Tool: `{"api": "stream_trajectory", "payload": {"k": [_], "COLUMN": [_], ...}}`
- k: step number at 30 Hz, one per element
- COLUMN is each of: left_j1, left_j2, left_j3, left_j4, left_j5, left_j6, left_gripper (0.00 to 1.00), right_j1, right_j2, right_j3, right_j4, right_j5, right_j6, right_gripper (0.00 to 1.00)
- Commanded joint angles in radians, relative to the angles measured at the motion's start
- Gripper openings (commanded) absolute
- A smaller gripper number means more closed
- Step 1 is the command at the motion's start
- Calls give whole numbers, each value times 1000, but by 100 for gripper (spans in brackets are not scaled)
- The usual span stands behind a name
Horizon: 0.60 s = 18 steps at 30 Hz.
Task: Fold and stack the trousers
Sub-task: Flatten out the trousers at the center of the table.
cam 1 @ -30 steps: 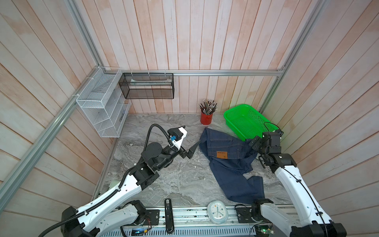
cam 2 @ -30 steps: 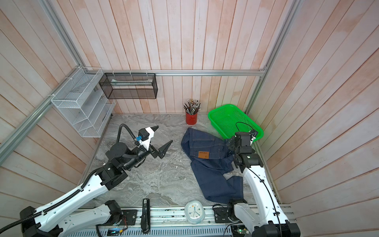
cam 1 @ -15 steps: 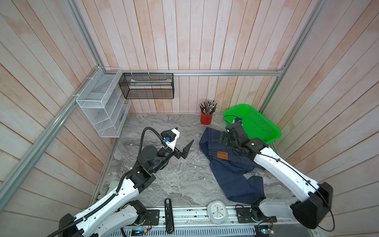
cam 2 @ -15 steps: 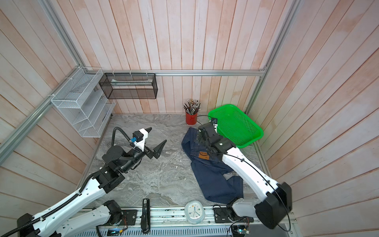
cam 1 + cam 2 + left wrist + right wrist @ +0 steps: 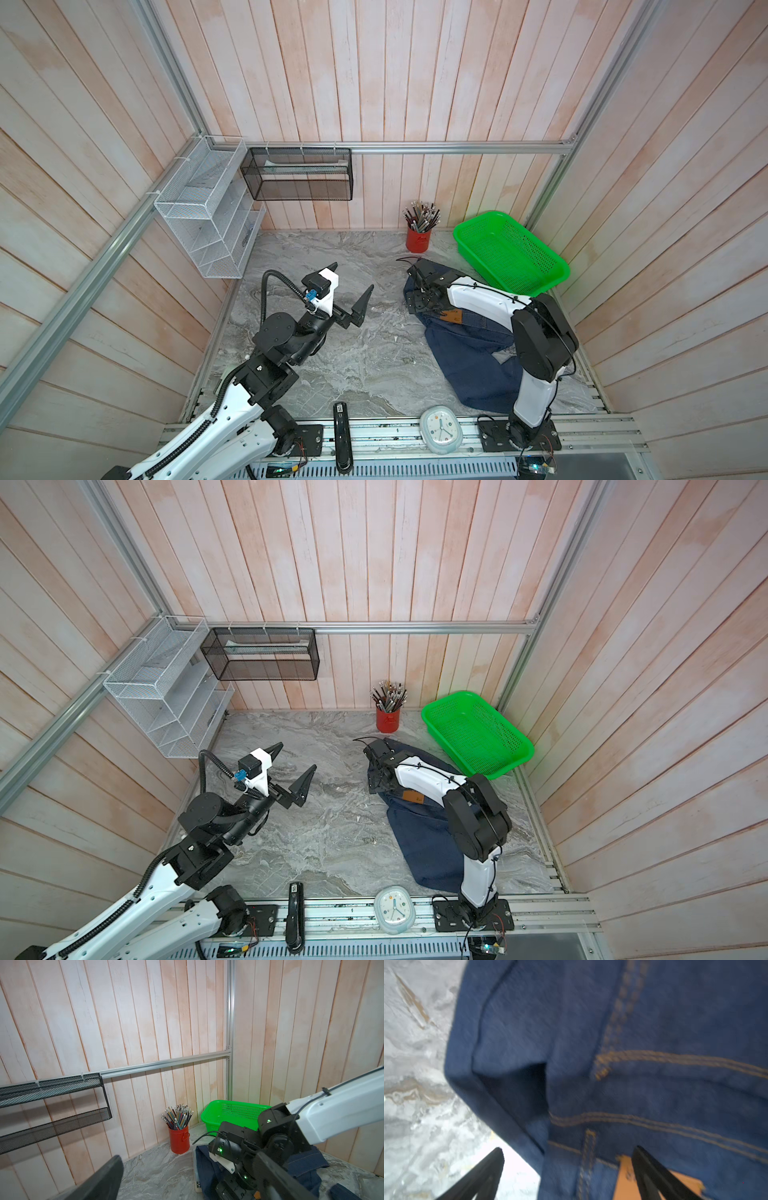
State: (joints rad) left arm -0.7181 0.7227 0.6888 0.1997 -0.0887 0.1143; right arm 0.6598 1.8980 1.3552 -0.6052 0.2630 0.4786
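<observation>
so far little of the task looks done. the jeans lie rumpled along the right side of the bench. their waist end is toward the far wall, just beside the green basket and near the red pencil cup, and the legs run down toward the near rail. both top views show creases and a loose flap partway down, so i judge no clean fold has been made yet.

the right gripper is low over the waistband. in the right wrist view its jaws stand wide with nothing between them. 1 finger is over bare bench just off the denim edge, and the other finger is over the brown leather patch. that view is blurred, so i cannot tell whether the tips touch the cloth.

the left gripper hangs above the middle of the bench, well apart from the jeans, with its jaws wide and empty.

what is left, as i read it, is nearly everything: take hold of the waist, flatten the legs, fold them over, and set the bundle down. where the stack belongs is not shown. the empty basket is only a guess.
</observation>
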Motion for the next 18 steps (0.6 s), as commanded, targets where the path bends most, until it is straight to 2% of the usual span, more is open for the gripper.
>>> {"api": "stream_trajectory", "payload": {"k": [1, 5, 9, 12, 13, 14, 16, 18], "left_j1": [5, 5, 6, 6, 6, 6, 6, 6], "left_j2": [2, 4, 9, 14, 19, 22, 34, 43], "left_j3": [-10, -8, -9, -13, -13, -15, -15, -12], "left_j4": [-26, -29, -32, -23, -18, -13, -2, -1], "left_j5": [-6, 0, 3, 5, 8, 12, 18, 26], "left_j6": [-9, -8, -8, -12, -13, -13, -14, -15], "left_gripper": [100, 100, 100, 100, 100, 100, 100, 100], "right_j1": [5, 4, 4, 4, 6, 4, 1, 2], "right_j2": [72, 98, 56, 2, -2, 3, 26, 49], "right_j3": [55, 51, 30, -1, -6, -9, -6, 5], "right_j4": [-67, -88, -105, -102, -106, -106, -107, -105], "right_j5": [57, 148, 147, 147, 160, 169, 165, 145], "right_j6": [-32, -41, -56, -59, -58, -61, -66, -70], "right_gripper": [95, 85, 75, 51, 46, 46, 52, 53]}}
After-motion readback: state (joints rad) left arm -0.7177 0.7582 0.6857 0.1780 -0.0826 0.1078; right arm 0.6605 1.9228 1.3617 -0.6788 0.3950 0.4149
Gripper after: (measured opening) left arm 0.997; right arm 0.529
